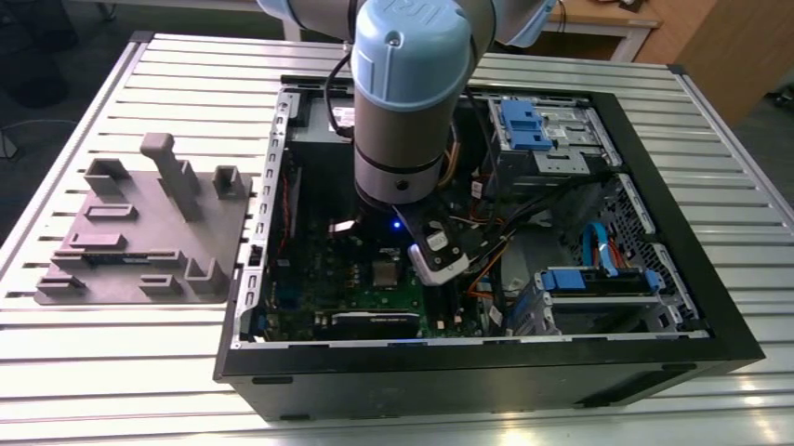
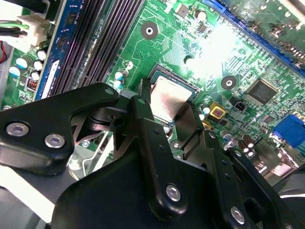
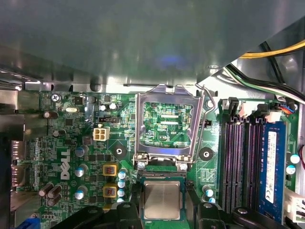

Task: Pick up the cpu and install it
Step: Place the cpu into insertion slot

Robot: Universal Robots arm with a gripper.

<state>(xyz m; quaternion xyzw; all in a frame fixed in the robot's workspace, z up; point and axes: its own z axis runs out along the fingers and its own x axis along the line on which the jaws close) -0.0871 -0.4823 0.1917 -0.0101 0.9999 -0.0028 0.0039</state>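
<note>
Standing on slatted table (image 1: 125,372): open case (image 1: 496,358), arm (image 1: 410,93) down inside over board (image 3: 128,138). Frame (image 3: 139,129) flipped up. Cpu (image 3: 162,200) at socket beside frame hinge, pinched edge to edge by fingers (image 2: 145,114). Pick-up looks done; seated or hovering, cannot tell. Not yet released, frame not closed.

Hidden: one edge of cpu (image 2: 171,95), behind gripper (image 2: 169,102), second wrist view. Cut off: robot arm (image 1: 403,93), at exterior view's upper edge; it covers part of computer case (image 1: 496,367) interior.

White maker's logo (image 3: 65,163) on motherboard (image 3: 95,143) reads DELL; label (image 3: 272,152) on memory stick (image 3: 272,200) — print too small
</note>
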